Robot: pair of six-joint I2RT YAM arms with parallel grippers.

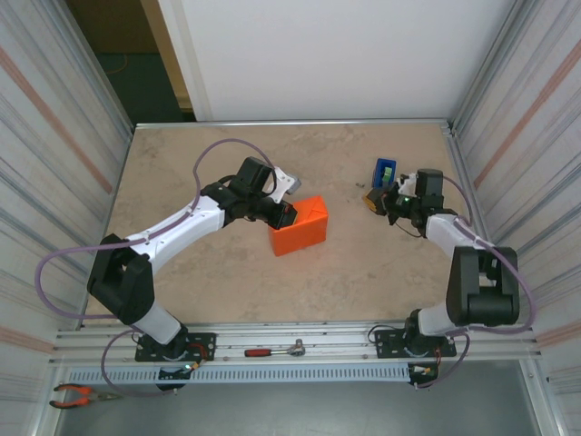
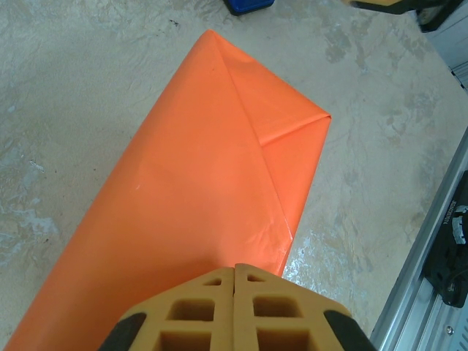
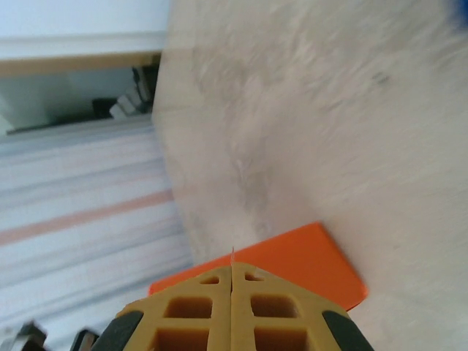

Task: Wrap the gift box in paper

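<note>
Closed left jaws, diagonally folded paper (image 2: 212, 175)

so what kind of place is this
Likely a robotics lab work cell: left arm and right arm bolted to an aluminium rail at a beige tabletop, panelled walls on both sides, a ratchet and pliers by the rail.

No readable text, label or number is showing; white marks on the black bracket (image 2: 447, 252) are appearing too blurred to read.

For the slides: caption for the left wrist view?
Left gripper, shut, by the orange paper, its far end folded into a triangular flap.
</note>
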